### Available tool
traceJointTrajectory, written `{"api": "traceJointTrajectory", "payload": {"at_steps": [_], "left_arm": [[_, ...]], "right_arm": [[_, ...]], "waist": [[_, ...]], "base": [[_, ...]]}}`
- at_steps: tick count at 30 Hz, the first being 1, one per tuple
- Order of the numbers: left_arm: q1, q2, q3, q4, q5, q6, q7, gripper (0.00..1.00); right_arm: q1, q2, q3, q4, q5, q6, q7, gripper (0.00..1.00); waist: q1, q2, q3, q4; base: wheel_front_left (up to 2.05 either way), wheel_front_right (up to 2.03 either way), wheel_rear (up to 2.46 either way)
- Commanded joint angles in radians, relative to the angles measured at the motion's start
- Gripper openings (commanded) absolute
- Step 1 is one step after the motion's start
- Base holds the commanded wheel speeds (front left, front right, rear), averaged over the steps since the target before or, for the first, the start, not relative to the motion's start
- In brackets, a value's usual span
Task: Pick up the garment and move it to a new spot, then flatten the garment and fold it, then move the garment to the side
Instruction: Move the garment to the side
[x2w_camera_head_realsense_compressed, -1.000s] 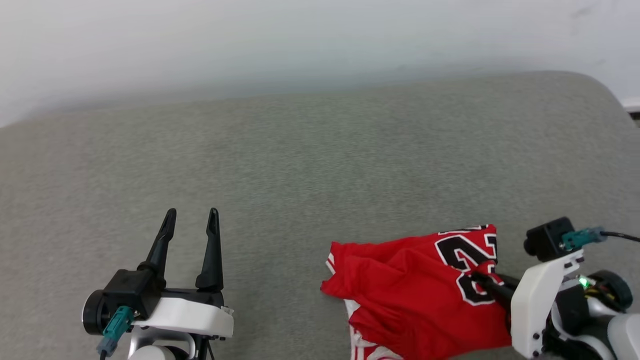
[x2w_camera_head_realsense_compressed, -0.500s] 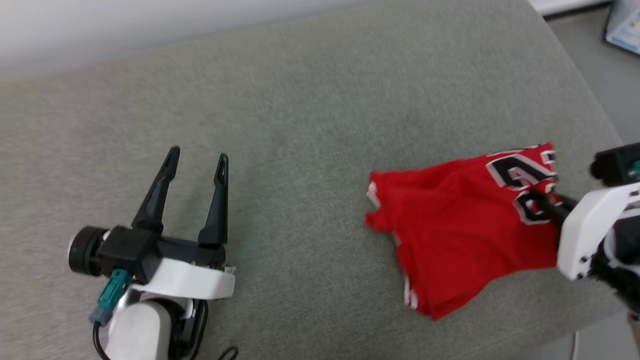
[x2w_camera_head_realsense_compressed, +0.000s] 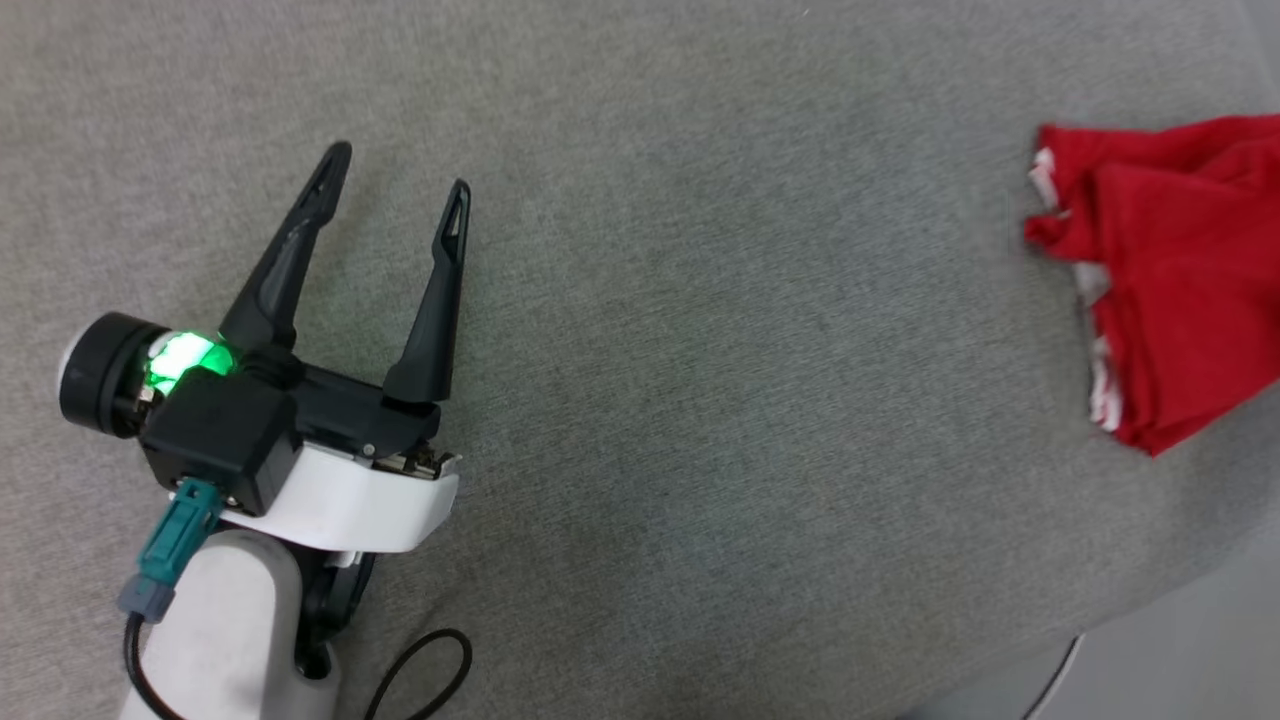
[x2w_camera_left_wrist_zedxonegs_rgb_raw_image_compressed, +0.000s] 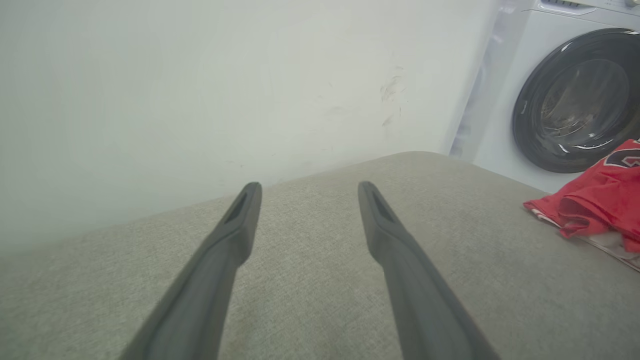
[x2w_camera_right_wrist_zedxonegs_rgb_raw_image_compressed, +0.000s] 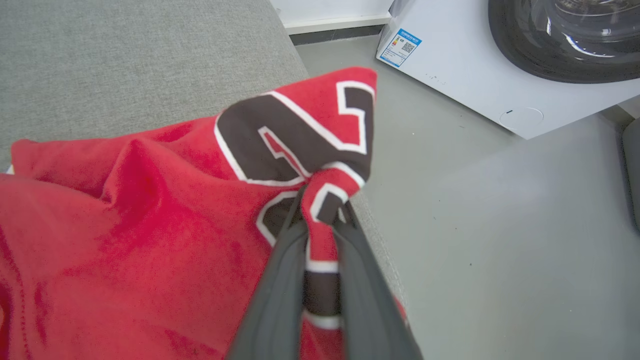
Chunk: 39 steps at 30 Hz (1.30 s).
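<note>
Your right gripper (x2w_camera_right_wrist_zedxonegs_rgb_raw_image_compressed: 322, 202) is clamped on a bunched fold of the thin bright red jersey garment (x2w_camera_right_wrist_zedxonegs_rgb_raw_image_compressed: 150, 235), at the grey fabric cushion's (x2w_camera_head_realsense_compressed: 700, 350) right edge. Your left gripper (x2w_camera_head_realsense_compressed: 398, 168) hovers, fingers apart, well away.

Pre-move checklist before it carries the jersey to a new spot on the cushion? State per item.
1. Grip: ok. The right hand is shut on a fold of the jersey, at the lettering.
2. Spare hand free: ok. The left hand is open and holds nothing.
3. Landing spot: ok. The cushion is bare between the left hand and the jersey.
4. Jersey flat: not ok. It is bunched near the cushion's right edge.
5. Whole jersey in head view: not ok. It runs off the right edge.
6. Cloth free of snags underneath: cannot tell.
</note>
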Motion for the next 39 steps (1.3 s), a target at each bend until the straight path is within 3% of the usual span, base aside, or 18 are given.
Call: {"api": "traceJointTrajectory", "payload": {"at_steps": [1,8,10,11,17,25,29,39], "left_arm": [[-0.014,0.007,0.0,-0.009,0.005,-0.002,0.004,1.0],[-0.031,0.029,-0.003,-0.059,0.005,-0.003,0.03,1.0],[-0.034,0.034,-0.002,-0.061,0.003,-0.002,0.033,1.0],[-0.036,0.034,-0.002,-0.061,0.001,-0.002,0.033,1.0],[-0.02,0.029,0.0,-0.032,-0.01,0.008,0.016,1.0],[0.055,-0.019,-0.008,0.049,-0.038,0.047,-0.042,1.0],[0.114,-0.064,-0.004,0.128,-0.066,0.08,-0.082,1.0],[0.216,-0.094,0.03,0.233,-0.105,0.129,-0.116,1.0]], "right_arm": [[-0.018,-0.009,-0.01,0.011,-0.017,-0.002,-0.015,0.0],[-0.09,0.027,-0.059,0.14,-0.072,-0.002,-0.122,0.0],[-0.103,0.035,-0.07,0.181,-0.088,-0.001,-0.148,0.77],[-0.111,0.037,-0.079,0.201,-0.097,-0.001,-0.168,1.0],[-0.139,0.04,-0.154,0.291,-0.195,-0.001,-0.322,1.0],[-0.08,0.016,-0.159,0.324,-0.274,-0.002,-0.486,1.0],[0.024,0.034,-0.133,0.271,-0.245,-0.002,-0.554,1.0],[0.257,0.132,-0.03,0.071,-0.204,-0.002,-0.548,1.0]], "waist": [[-0.0002,0.0,0.039,0.011],[-0.0002,0.0,0.094,0.026],[-0.0002,0.0,0.101,0.029],[-0.0002,0.0,0.104,0.032],[-0.0002,0.0,0.074,0.047],[-0.0002,0.0,-0.069,0.096],[-0.0002,0.0,-0.195,0.16],[-0.0002,0.0,-0.375,0.246]], "base": [[0.0,0.0,0.0],[0.0,0.0,0.0],[0.0,0.0,0.0],[0.0,0.0,0.0],[0.0,0.0,0.0],[0.0,0.0,0.0],[0.0,0.0,0.0],[0.0,0.0,0.0]]}}
